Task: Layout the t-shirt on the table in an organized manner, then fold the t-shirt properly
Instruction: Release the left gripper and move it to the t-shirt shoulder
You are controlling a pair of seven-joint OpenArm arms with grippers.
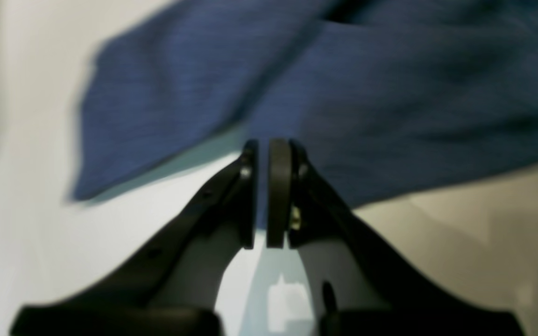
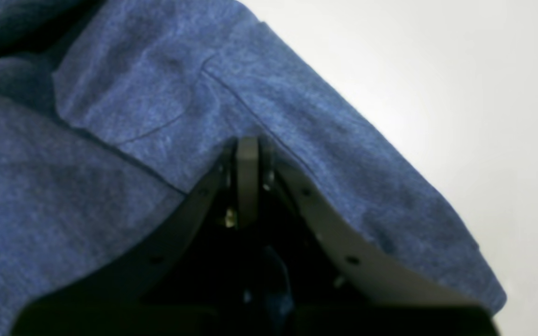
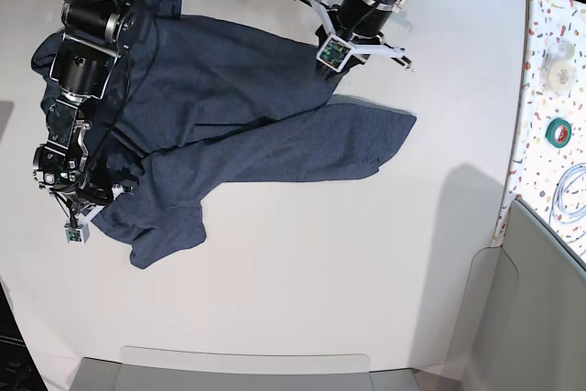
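Farthest from where I stood, the white bench (image 3: 302, 299) lay bare. Just short of it the dark blue t-shirt (image 3: 238, 125) sprawled in a rumpled heap across the bench's middle and near side, one sleeve trailing away from me and a broad flap spread out to the side, plain side up as far as I could see.

The right pincer (image 2: 248, 154) sat low at the far edge of the cloth. Its jaws were pressed together with blue fabric bunched around the tips, so I took it to be pinching a hem or sleeve seam. Closer to me, the left pincer (image 1: 269, 186) was drawn almost shut, though the blur left me unsure whether there was any hold on the shirt between its pads (image 1: 279, 186).

To my eye the laying-out step was in hand, and folding had not begun. Once two points of the shirt were gripped, the next move would likely call for lifting and drawing the arms apart so the cloth hangs or slides flat, without tugging one side loose.

At one side, a speckled strip (image 3: 549, 98) held a roll of green tape (image 3: 558, 130), a coil of white cable (image 3: 572, 191) and a small round white item I couldn't make out. I saw no proper containers.
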